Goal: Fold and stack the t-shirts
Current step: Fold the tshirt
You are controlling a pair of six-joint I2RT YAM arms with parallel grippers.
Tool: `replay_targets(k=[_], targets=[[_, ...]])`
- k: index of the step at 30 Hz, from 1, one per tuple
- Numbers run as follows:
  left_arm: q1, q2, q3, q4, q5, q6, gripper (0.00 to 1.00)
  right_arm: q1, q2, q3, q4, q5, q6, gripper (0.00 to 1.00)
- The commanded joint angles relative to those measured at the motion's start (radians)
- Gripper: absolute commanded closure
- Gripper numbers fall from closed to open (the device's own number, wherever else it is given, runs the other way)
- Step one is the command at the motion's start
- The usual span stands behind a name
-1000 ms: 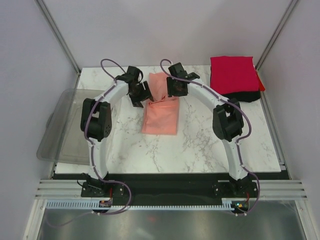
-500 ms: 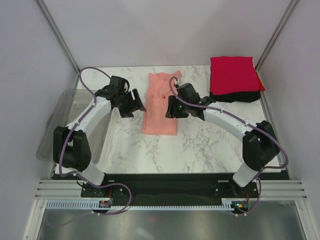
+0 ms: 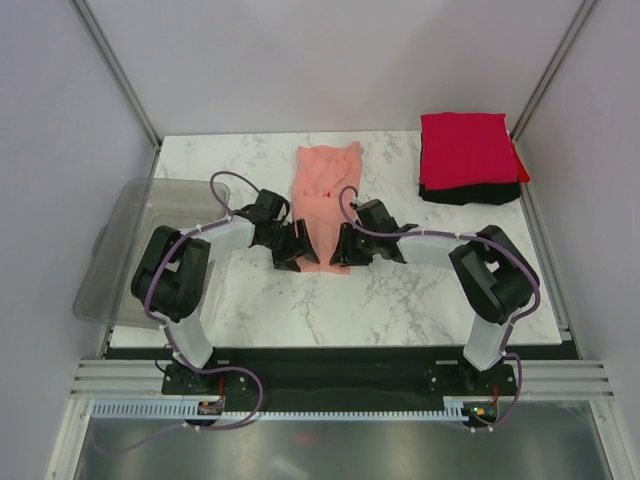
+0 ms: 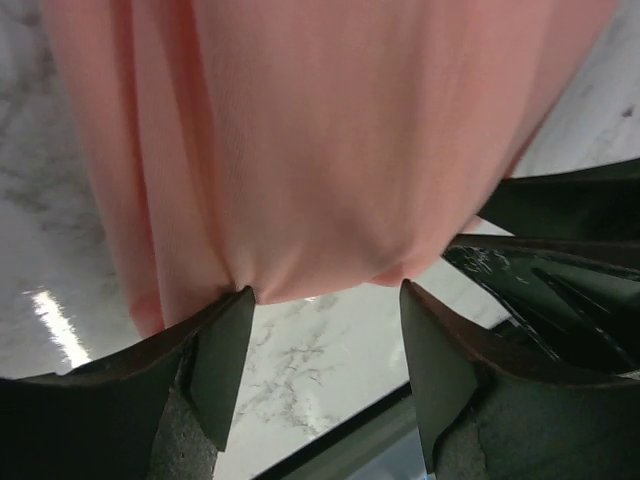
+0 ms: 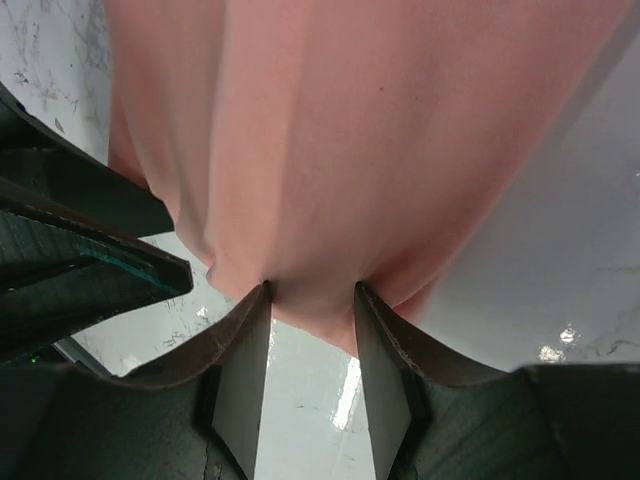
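The white marble-patterned bench (image 3: 420, 300) is taken in whole from above and behind the arm bases, facing down and forward. The wrist views are set very close, low over it, along the dark left fingers (image 4: 225, 350) and right fingers (image 5: 240, 360). The near hem of the salmon-pink cloth t-shirt (image 3: 325, 185) is shared by all three.

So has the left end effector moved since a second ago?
Yes. The left end effector has pulled back toward the near edge of the marble table, from its far part to about mid-depth, now at the pink t-shirt's near hem.
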Motion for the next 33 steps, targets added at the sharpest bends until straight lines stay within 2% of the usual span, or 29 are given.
replay_targets(k=[1, 7, 14, 16, 21, 26, 29, 33], targets=[[-0.024, 0.038, -0.041, 0.067, 0.022, -0.021, 0.3, 0.003, 0.032, -0.116, 0.025, 0.01, -0.007, 0.53], [-0.059, -0.078, -0.182, 0.073, -0.041, -0.041, 0.32, 0.005, -0.063, -0.264, 0.072, -0.004, 0.007, 0.53], [-0.142, -0.331, -0.401, 0.072, -0.082, -0.122, 0.32, 0.012, -0.275, -0.426, -0.089, 0.116, 0.004, 0.53], [-0.205, -0.405, -0.444, 0.075, -0.09, -0.159, 0.33, 0.024, -0.347, -0.478, -0.1, 0.121, 0.024, 0.53], [-0.353, -0.584, -0.478, 0.038, -0.138, -0.254, 0.32, 0.092, -0.477, -0.522, -0.172, 0.131, 0.076, 0.44], [-0.401, -0.762, -0.53, 0.012, -0.207, -0.35, 0.32, 0.146, -0.72, -0.441, -0.326, 0.179, 0.125, 0.31], [-0.409, -0.815, -0.575, 0.021, -0.228, -0.373, 0.34, 0.146, -0.832, -0.433, -0.397, 0.226, 0.148, 0.25], [-0.412, -0.798, -0.61, 0.073, -0.199, -0.38, 0.38, 0.144, -0.899, -0.505, -0.406, 0.248, 0.191, 0.27]])
